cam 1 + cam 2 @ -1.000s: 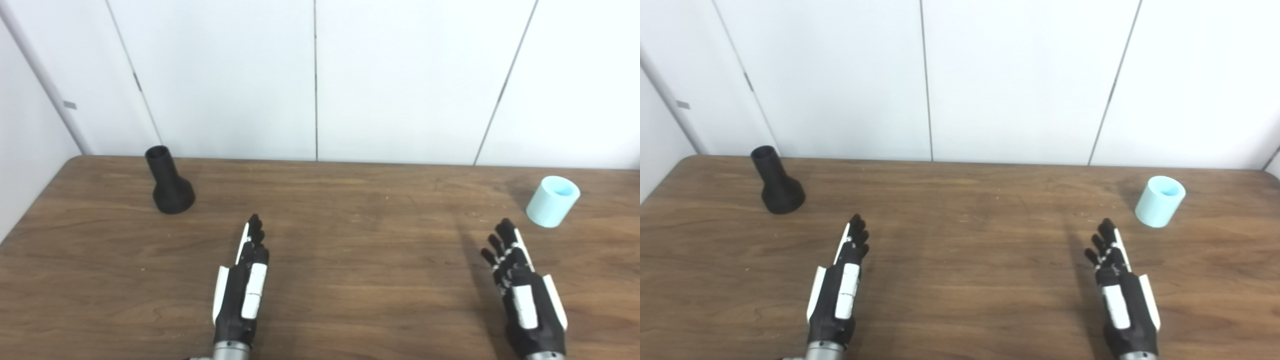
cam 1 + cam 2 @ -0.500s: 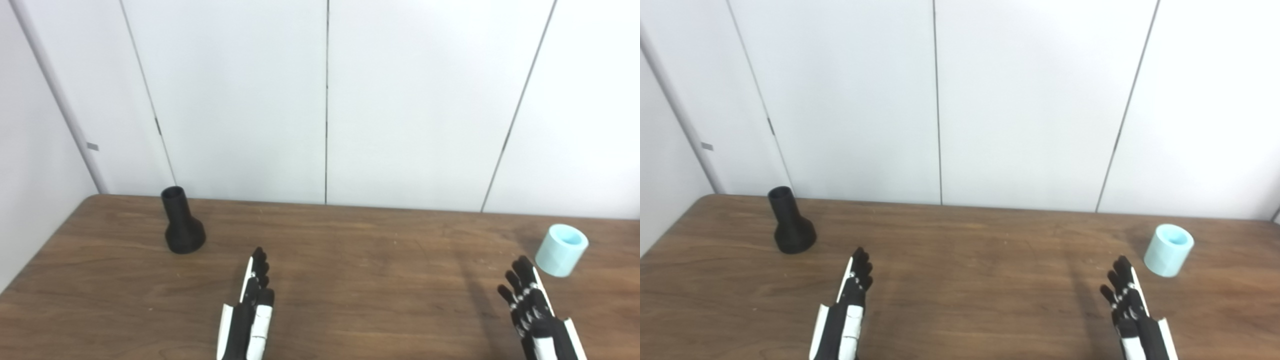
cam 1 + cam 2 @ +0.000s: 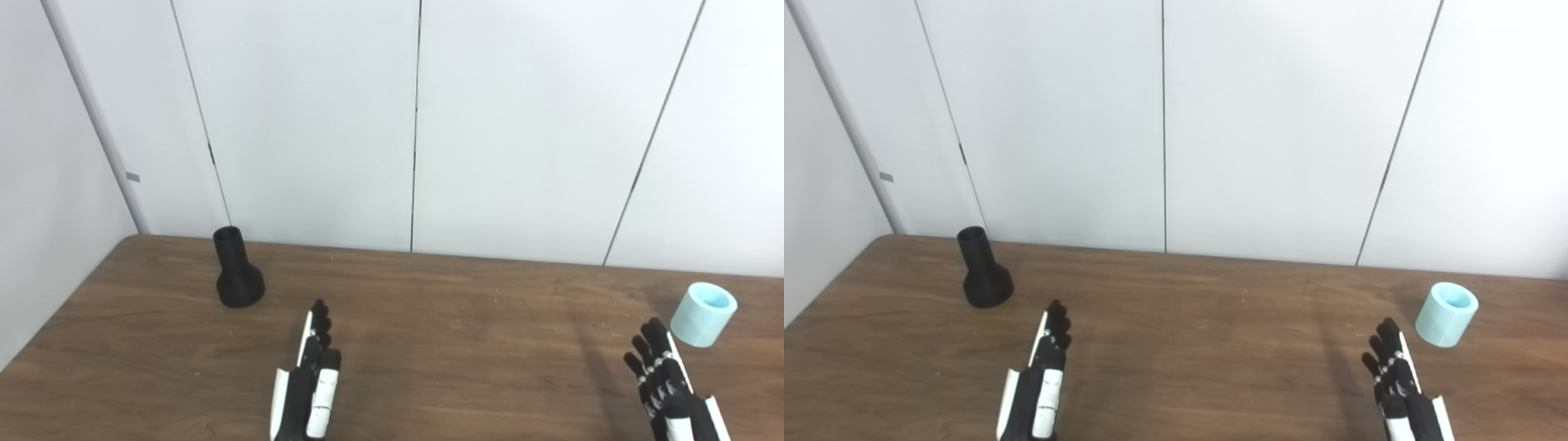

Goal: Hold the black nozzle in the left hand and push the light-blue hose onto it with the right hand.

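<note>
The black nozzle (image 3: 237,277) stands upright on its flared base at the back left of the wooden table (image 3: 459,343). A short light-blue hose piece (image 3: 702,313) stands at the far right, its open end tilted up. My left hand (image 3: 310,381) lies open and flat near the front, right of and nearer than the nozzle, touching nothing. Open as well, my right hand (image 3: 666,384) has its fingers stretched forward, just short and left of the hose. Both hands are cut off by the bottom edge.
White wall panels (image 3: 416,122) rise right behind the table's far edge. The table's left edge (image 3: 55,318) runs close to the nozzle; a side wall stands beyond it.
The camera has tilted up and shifted, so the whole scene sits lower and both hands are cut by the bottom edge. Nozzle, hose and hands keep their places relative to each other.
</note>
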You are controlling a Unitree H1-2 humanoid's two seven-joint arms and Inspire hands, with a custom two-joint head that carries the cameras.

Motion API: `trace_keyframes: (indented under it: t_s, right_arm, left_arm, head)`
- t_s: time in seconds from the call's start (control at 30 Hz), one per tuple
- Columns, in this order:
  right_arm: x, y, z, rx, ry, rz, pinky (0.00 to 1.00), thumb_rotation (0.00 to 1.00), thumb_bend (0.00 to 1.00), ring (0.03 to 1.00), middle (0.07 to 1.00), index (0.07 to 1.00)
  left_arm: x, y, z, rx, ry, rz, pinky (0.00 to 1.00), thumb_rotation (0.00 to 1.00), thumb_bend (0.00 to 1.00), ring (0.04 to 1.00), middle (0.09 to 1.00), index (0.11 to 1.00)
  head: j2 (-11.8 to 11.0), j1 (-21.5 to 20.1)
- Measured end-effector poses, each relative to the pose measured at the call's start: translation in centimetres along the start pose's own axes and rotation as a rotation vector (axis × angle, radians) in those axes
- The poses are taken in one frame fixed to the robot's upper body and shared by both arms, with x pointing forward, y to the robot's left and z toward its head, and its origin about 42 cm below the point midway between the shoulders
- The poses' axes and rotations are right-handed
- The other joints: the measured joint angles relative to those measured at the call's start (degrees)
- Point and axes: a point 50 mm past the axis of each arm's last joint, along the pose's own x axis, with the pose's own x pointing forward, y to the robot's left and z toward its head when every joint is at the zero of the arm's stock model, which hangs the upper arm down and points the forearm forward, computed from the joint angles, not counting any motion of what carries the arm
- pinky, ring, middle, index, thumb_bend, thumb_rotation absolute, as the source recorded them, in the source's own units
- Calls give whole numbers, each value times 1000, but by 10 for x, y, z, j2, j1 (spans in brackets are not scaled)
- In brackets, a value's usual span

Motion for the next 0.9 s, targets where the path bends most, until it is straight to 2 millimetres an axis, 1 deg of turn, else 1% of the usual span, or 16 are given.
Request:
trace_keyframes:
  t_s: [0.1, 0.13, 0.17, 0.2, 0.27, 0.33, 0.43, 0.6, 0.67, 0.73, 0.83, 0.9]
  right_arm:
    - [0, 0, 0, 0, 1, 1, 961, 889, 674, 1000, 1000, 1000]
    - [0, 0, 0, 0, 2, 1, 961, 889, 674, 1000, 1000, 1000]
    - [0, 0, -1, 0, 4, 1, 960, 889, 675, 1000, 1000, 1000]
    - [0, 0, -1, 0, 4, 1, 960, 889, 676, 1000, 1000, 1000]
    - [0, 0, -1, -1, 5, 2, 960, 889, 676, 1000, 1000, 1000]
    - [0, 0, -2, -1, 5, 3, 961, 890, 676, 1000, 1000, 1000]
    - [2, 0, -2, -2, 7, 5, 962, 895, 671, 1000, 1000, 1000]
    - [3, 0, -2, 1, 6, 7, 964, 898, 663, 1000, 1000, 1000]
    - [4, 0, -2, 2, 5, 7, 964, 898, 664, 1000, 1000, 1000]
    - [4, 0, -2, 2, 6, 7, 963, 896, 663, 1000, 1000, 1000]
    - [4, 0, -2, 3, 7, 7, 960, 892, 663, 1000, 1000, 1000]
    - [4, 0, -2, 3, 6, 6, 959, 891, 662, 1000, 1000, 1000]
  left_arm:
    - [10, 21, -3, 76, -19, 141, 976, 855, 613, 961, 951, 1000]
    - [14, 28, -4, 87, -26, 180, 951, 800, 598, 961, 960, 1000]
    - [18, 33, -5, 93, -29, 220, 961, 761, 591, 966, 966, 1000]
    - [21, 37, -6, 97, -30, 258, 967, 740, 587, 968, 968, 1000]
    - [27, 41, -7, 109, -44, 306, 993, 668, 594, 985, 979, 1000]
    - [32, 44, -8, 122, -59, 337, 999, 639, 598, 989, 983, 1000]
    - [37, 46, -7, 147, -83, 368, 1000, 621, 624, 999, 985, 1000]
    - [47, 52, -7, 181, -123, 392, 1000, 607, 624, 1000, 996, 1000]
    - [56, 62, -6, 220, -147, 389, 1000, 608, 625, 1000, 999, 1000]
    - [66, 75, -8, 262, -157, 391, 1000, 597, 617, 1000, 1000, 1000]
    - [82, 96, -13, 337, -139, 393, 1000, 574, 624, 1000, 997, 1000]
    - [88, 105, -15, 373, -129, 390, 1000, 571, 628, 1000, 997, 1000]
  head:
    - [-2, 1]
    - [-2, 1]
    - [-1, 0]
    - [-1, 0]
    - [-1, 4]
    - [-3, 7]
    - [-3, 10]
    - [-3, 13]
    - [-1, 12]
    - [0, 10]
    - [1, 9]
    - [2, 9]
